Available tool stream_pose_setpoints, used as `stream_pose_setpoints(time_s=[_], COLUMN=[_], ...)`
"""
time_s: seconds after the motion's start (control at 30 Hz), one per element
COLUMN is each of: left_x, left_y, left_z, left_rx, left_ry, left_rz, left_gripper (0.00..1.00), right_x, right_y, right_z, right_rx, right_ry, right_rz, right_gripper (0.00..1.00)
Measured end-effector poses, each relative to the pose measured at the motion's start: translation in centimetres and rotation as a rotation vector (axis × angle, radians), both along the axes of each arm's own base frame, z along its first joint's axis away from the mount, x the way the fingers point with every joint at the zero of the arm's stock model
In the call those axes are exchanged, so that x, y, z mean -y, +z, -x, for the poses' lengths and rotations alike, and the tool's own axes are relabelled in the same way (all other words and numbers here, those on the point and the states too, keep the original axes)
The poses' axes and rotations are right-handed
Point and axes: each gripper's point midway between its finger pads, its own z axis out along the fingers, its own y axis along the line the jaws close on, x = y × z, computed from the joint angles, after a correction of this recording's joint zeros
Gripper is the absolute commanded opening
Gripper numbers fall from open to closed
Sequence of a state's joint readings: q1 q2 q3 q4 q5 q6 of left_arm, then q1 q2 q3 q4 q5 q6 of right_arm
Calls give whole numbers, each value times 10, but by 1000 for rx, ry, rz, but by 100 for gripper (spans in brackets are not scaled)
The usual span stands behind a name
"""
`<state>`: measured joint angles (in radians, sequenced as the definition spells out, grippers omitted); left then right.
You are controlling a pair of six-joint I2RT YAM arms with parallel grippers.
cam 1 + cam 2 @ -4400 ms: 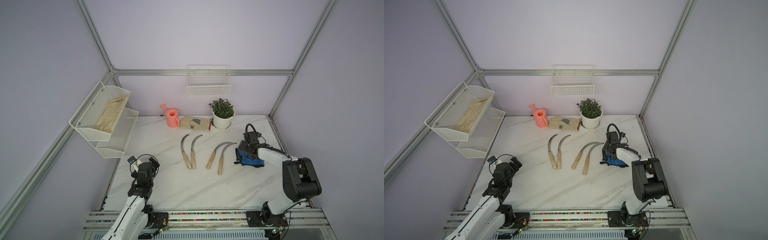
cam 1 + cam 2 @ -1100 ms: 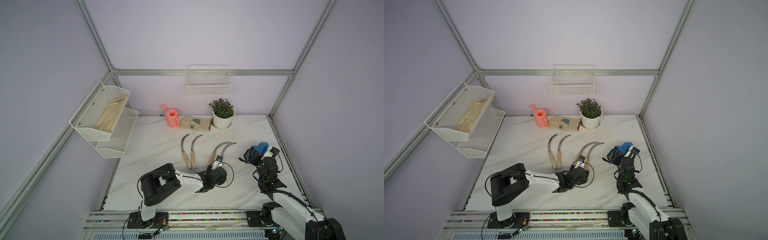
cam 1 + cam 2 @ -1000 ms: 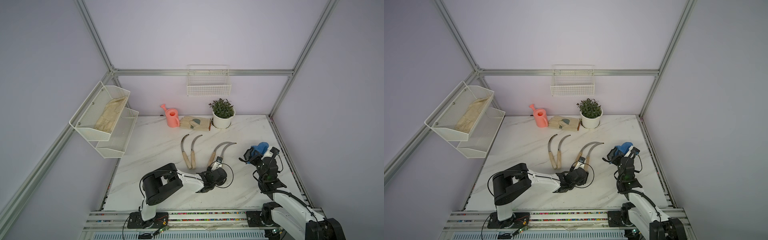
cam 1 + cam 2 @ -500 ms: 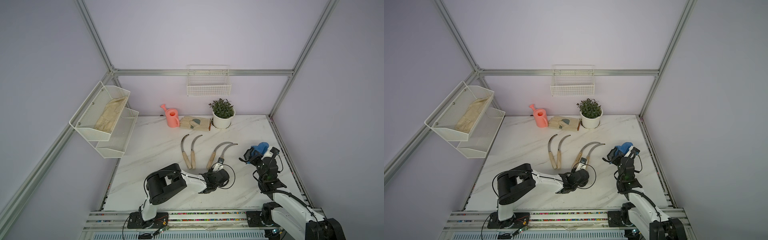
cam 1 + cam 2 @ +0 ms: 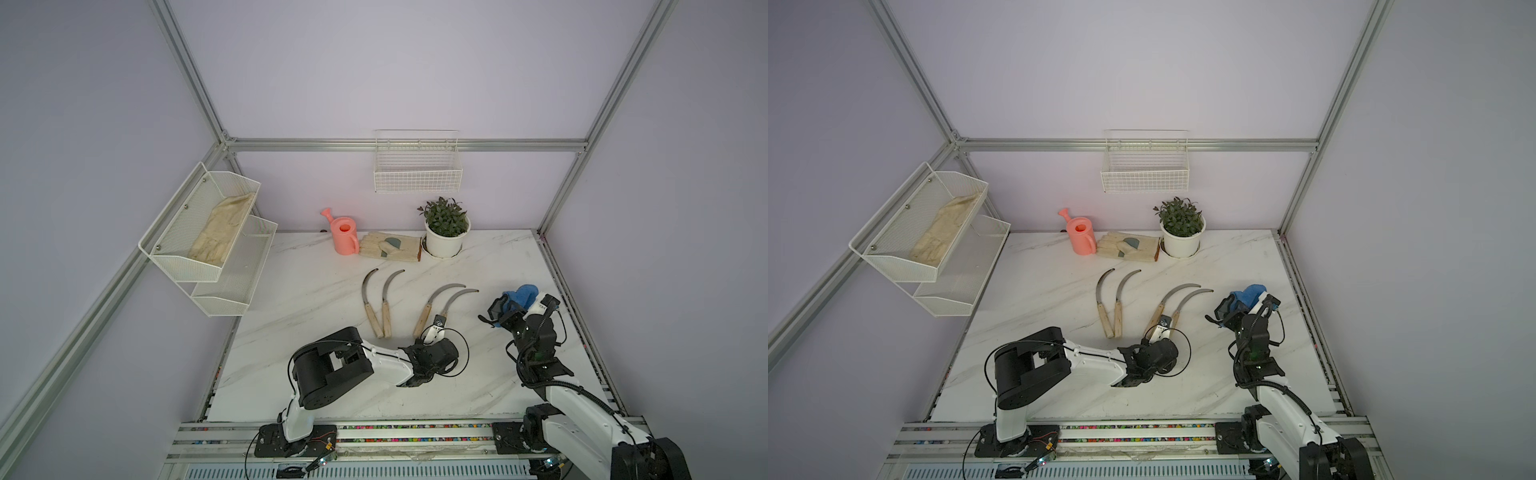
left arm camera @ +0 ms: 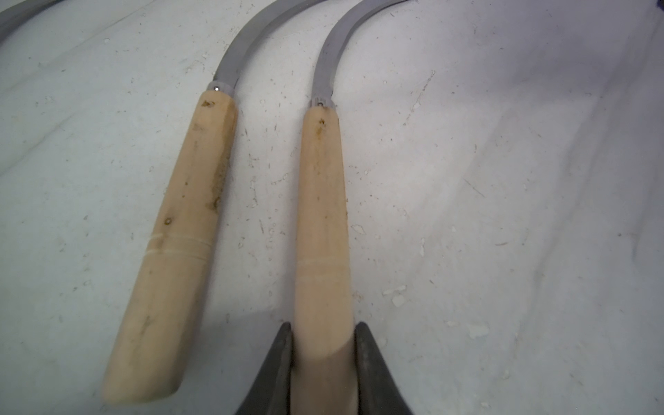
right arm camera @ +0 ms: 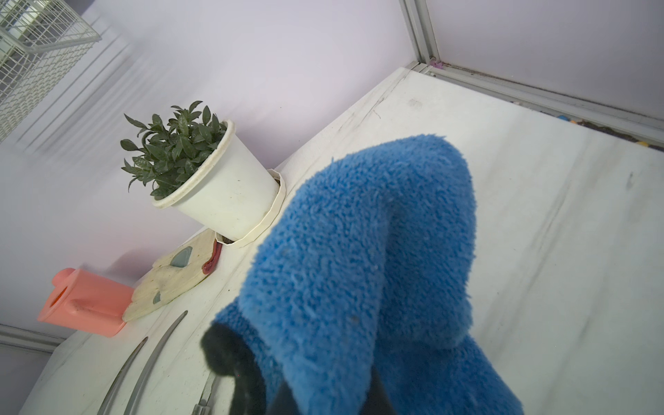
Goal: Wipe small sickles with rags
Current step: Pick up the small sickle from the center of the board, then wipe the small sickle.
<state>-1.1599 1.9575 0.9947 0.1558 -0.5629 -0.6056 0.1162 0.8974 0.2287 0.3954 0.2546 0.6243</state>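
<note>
Sickle handle [image 6: 321, 222] sits clamped in left claw [image 6: 323, 336]; right claw [image 5: 513, 305] grips rag [image 7: 359, 251].

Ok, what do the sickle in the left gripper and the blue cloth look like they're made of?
Sickle handle: pale bare wood by the look, matt, with grain, brown stains and turned grooves. Its blade: thin grey metal, probably steel, with a dull sheen. Blue cloth: plush fuzzy pile, likely microfibre, though the fibre can't be confirmed.
</note>
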Motion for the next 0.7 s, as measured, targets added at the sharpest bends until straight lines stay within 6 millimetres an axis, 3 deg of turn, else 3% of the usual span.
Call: stream_pose_setpoints(time_s=[0.13, 0.3, 0.47, 0.7], left_x=[-2, -6, 3, 16], left_y=[5, 26, 45, 53], left_z=[1, 7, 6, 9], left_rx=[25, 116, 226, 307], left_ry=[-26, -120, -216, -349], left_rz=[-5, 22, 8, -61], left_gripper=[0, 0, 0, 0], right_x=[2, -5, -32, -89], right_y=[6, 38, 61, 59], right_z=[5, 12, 9, 5], right_rx=[0, 63, 79, 12], right_ry=[-12, 32, 186, 453], right_rz=[-4, -30, -67, -104], right_gripper=[0, 0, 0, 0])
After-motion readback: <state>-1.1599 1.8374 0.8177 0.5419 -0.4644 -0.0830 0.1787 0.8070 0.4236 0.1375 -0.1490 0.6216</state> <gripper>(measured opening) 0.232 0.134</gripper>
